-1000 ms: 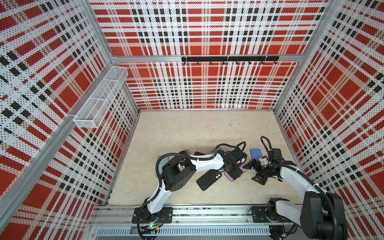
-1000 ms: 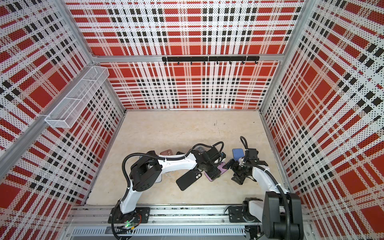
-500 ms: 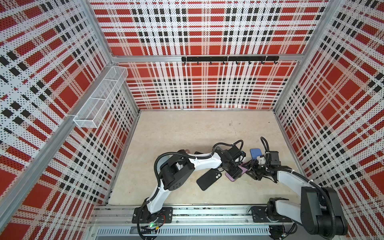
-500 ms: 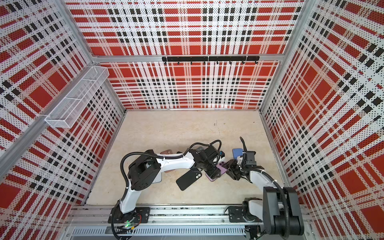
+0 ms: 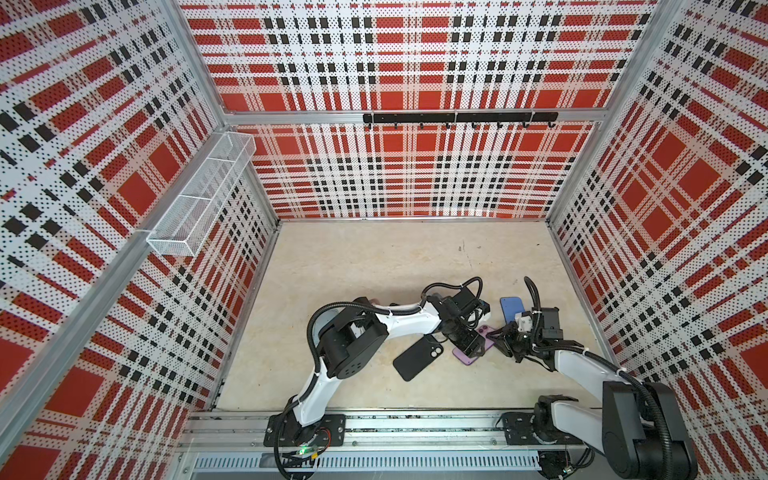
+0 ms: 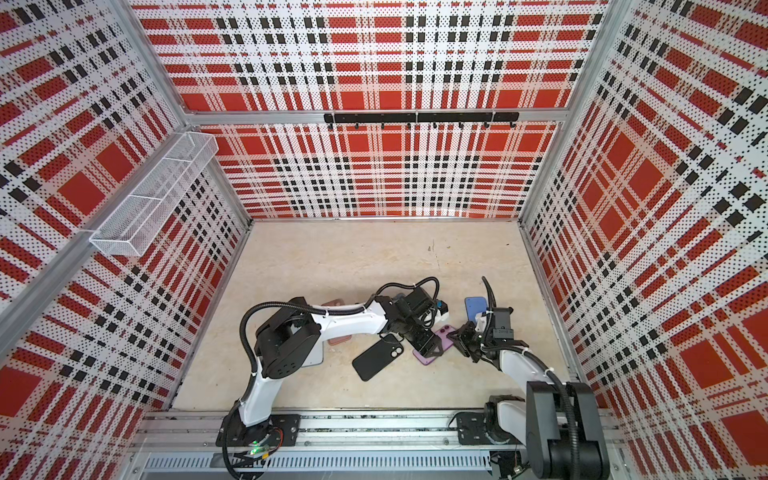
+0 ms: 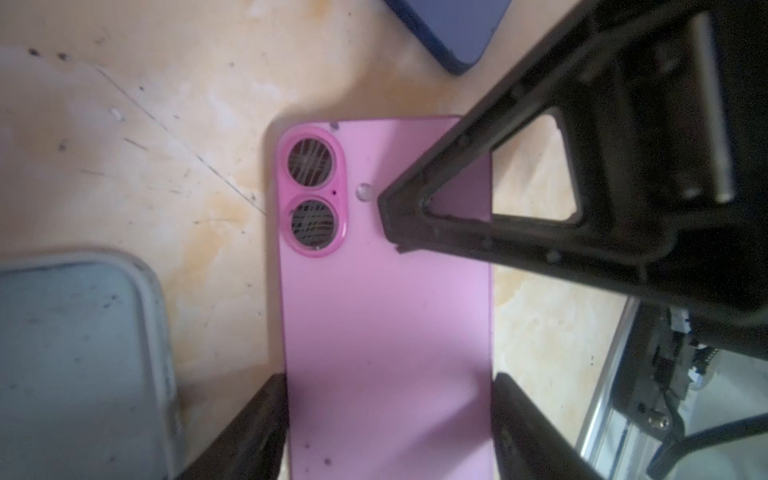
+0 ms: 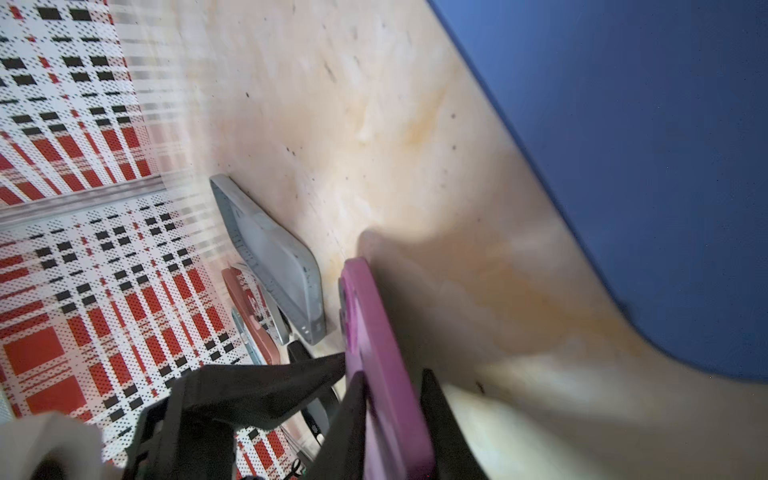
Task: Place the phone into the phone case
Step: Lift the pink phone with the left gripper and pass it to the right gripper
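**A:** What do we get from above?

**B:** In both top views we find the flat pink-purple phone (image 5: 463,357) (image 6: 424,358) near the front of the beige tabletop (image 5: 374,266), right of middle. It is mostly covered by the left claw (image 5: 471,347). The right claw (image 5: 501,338) is at its end toward the right of the view. A slim matte black case (image 5: 417,357) lies just beside it on the left. A rounded blue case (image 5: 511,308) lies near it, toward the back wall.

**A:** And from the left wrist?

**B:** We look down on the back of the phone (image 7: 386,311). It is plain pink with rounded corners and a few dark specks. A deeper pink oval bump holds two round lenses, with a small pale dot beside it. The left claw's fingers (image 7: 253,432) sit tight against both long edges, so we read it as closed across the phone's width. One black triangular finger (image 7: 457,237) of the right claw lies over the back near the lenses. A rimmed grey case (image 7: 79,365) lies close by, not touching.

**A:** The right wrist?

**B:** We see the phone (image 8: 374,332) edge-on, a thin magenta slab, somewhat blurred. The right claw (image 8: 392,386) is closing on it through its thickness, one finger to each face. We cannot tell whether its far end rests on the tabletop.
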Robot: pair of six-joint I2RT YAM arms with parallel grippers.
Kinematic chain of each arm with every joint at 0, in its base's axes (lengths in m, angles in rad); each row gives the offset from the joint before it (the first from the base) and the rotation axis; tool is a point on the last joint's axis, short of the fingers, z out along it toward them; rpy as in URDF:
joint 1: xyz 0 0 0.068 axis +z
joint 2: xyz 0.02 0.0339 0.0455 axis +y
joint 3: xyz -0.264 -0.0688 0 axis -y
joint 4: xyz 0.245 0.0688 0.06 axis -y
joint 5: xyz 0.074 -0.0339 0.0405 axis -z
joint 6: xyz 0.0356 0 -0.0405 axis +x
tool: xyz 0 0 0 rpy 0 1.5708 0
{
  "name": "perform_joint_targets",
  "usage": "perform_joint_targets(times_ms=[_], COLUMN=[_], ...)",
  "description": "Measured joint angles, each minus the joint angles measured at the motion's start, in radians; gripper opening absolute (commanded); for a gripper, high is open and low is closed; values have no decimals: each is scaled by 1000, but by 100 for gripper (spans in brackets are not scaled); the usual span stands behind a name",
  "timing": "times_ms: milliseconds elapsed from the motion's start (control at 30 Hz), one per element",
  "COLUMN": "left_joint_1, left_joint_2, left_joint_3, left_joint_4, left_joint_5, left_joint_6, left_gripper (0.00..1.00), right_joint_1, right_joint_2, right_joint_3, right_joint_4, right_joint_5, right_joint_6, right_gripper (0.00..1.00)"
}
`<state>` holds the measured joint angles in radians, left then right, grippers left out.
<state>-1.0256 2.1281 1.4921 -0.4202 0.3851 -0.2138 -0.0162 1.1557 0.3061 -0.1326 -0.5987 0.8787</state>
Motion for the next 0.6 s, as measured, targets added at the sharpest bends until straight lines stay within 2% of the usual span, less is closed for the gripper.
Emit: perform_joint_targets(times_ms=[133, 400, 467, 500, 600], left_joint_1=[14, 25, 26, 26, 32], left_joint_2=[0, -2, -5, -6, -26], left_joint_3=[0, 1, 1, 1, -11], left_joint_4=[5, 27, 32, 35, 40], left_joint_5=[40, 86, 92, 95, 92], left_joint_6=[-17, -23, -25, -25, -27], left_gripper=[61, 74, 78, 87, 91], right_joint_1=[0, 0, 0, 3, 6], right_joint_2=[-37, -134, -166, -182, -222], right_joint_3=[-7, -7, 0, 8, 58], right_joint_4=[17, -22, -48, -69, -111], right_joint_5=[-4, 19, 30, 36, 55], right_joint_6=[-5, -39, -51, -60, -66], right_gripper=[12, 1, 0, 0, 0])
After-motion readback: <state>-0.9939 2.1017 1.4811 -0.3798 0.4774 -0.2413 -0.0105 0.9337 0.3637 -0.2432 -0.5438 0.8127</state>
